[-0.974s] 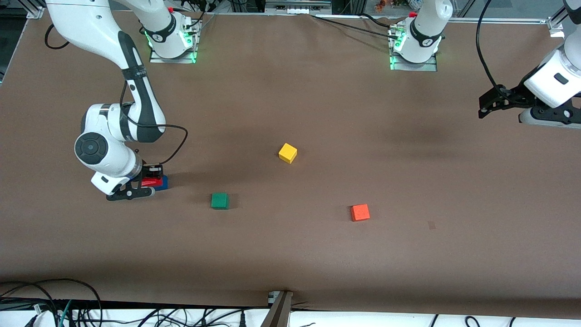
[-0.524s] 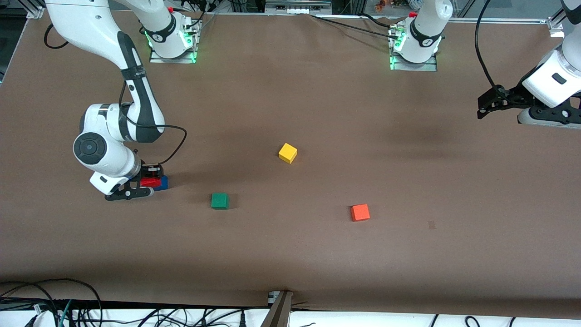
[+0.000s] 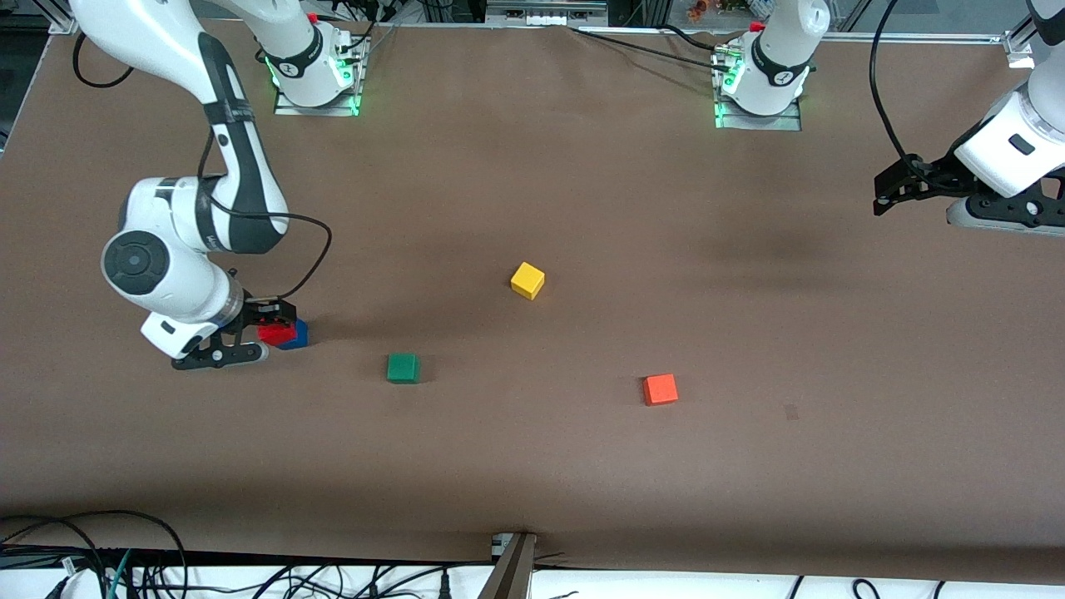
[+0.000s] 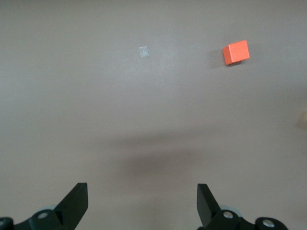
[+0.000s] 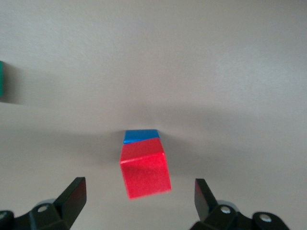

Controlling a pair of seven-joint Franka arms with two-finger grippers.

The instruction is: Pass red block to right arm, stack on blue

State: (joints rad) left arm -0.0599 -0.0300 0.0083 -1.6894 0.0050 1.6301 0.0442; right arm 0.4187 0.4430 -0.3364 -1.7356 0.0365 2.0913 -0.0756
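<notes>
The red block [image 3: 275, 333] sits on the blue block [image 3: 298, 336] near the right arm's end of the table, turned a little askew on it. In the right wrist view the red block [image 5: 145, 168] covers most of the blue block [image 5: 140, 136]. My right gripper [image 3: 252, 333] is open just above the stack, and its fingers stand wide apart, clear of the red block in the wrist view [image 5: 138, 198]. My left gripper [image 3: 889, 193] is open and empty, up over the left arm's end of the table; it also shows in the left wrist view [image 4: 142, 203].
A green cube [image 3: 403, 367] lies beside the stack, toward the table's middle. A yellow cube [image 3: 527, 279] lies at the middle. An orange cube [image 3: 660, 388] lies nearer the front camera, toward the left arm's end; the left wrist view shows it too [image 4: 235, 52].
My right gripper has let go of the red block and lifted away toward the right arm's end, leaving it on the blue block. The left arm has barely shifted.
</notes>
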